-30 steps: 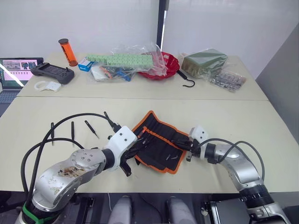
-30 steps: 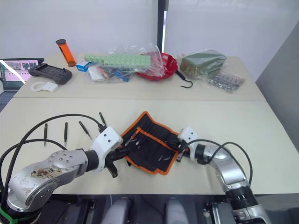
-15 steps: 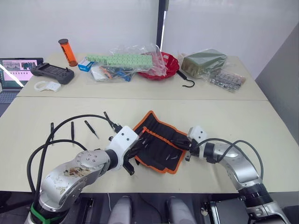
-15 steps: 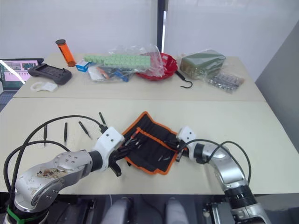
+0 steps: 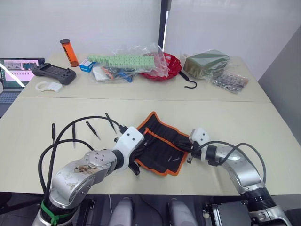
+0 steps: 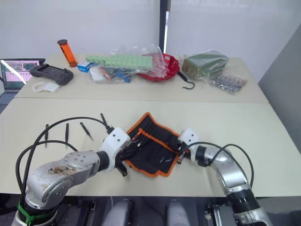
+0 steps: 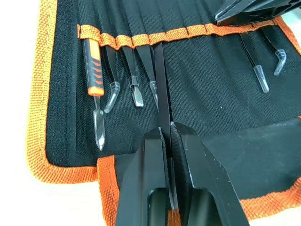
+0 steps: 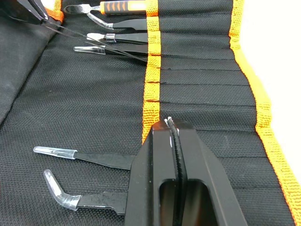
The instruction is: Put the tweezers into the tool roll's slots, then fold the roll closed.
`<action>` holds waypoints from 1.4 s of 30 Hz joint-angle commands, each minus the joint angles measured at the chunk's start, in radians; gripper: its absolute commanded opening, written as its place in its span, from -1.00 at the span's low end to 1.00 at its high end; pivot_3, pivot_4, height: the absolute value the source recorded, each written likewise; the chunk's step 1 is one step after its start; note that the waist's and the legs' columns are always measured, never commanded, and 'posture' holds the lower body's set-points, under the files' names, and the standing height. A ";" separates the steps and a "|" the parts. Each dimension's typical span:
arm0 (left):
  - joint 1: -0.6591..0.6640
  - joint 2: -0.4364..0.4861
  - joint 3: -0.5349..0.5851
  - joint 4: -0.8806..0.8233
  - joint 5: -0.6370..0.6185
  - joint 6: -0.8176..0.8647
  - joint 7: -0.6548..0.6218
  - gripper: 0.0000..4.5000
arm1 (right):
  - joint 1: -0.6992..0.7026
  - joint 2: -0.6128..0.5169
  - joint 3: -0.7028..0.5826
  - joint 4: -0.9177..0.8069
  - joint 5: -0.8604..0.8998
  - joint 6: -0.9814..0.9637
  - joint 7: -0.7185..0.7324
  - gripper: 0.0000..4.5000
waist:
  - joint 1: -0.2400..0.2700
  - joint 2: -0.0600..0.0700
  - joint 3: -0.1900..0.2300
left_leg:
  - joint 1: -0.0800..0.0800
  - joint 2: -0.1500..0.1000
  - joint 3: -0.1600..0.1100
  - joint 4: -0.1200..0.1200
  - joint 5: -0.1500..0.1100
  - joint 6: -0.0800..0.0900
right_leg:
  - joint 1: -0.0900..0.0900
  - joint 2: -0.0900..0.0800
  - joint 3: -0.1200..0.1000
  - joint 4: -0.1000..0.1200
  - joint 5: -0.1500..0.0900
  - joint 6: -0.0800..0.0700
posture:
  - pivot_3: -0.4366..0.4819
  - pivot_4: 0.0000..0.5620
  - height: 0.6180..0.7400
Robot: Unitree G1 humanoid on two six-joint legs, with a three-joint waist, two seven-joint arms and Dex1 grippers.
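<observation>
The roll (image 5: 157, 149) is lying open (orange-edged, slots (image 7: 141, 52) partly filled); four tweezers (image 5: 74, 133) are lying apart on the desk (image 5: 263, 122).

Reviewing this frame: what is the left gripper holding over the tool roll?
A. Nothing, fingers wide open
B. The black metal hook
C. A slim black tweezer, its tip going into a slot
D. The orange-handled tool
C. In the left wrist view the left gripper is closed on a slim black tweezer whose far end meets the orange slot band of the tool roll.
</observation>
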 commanded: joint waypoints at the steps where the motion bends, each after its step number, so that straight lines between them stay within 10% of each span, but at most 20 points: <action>1: -0.019 -0.015 -0.014 0.011 0.032 -0.019 0.018 -1.00 | 0.036 -0.012 0.035 0.021 -0.032 0.039 0.008 -0.99 | 0.001 0.000 0.000 | 0.000 0.000 0.000 0.000 0.000 0.000 | 0.000 0.000 0.000 0.000 0.000 0.000 | -0.05 -0.47 1.00; 25: -0.218 -0.113 -0.243 0.280 0.216 -0.178 0.002 -1.00 | 0.047 -0.014 0.043 -0.010 -0.024 0.062 0.018 -0.99 | 0.012 0.000 0.000 | -0.001 -0.001 0.000 0.000 0.000 0.000 | 0.000 -0.001 0.000 -0.002 0.000 0.001 | -0.05 -0.47 1.00; 42: -0.195 -0.109 -0.206 0.250 0.237 -0.137 -0.029 -1.00 | 0.059 -0.020 0.018 -0.014 -0.021 0.068 -0.001 -0.99 | 0.013 0.000 0.000 | -0.001 -0.002 0.000 0.000 0.000 0.000 | 0.001 -0.001 0.000 -0.003 -0.002 0.005 | -0.05 -0.47 1.00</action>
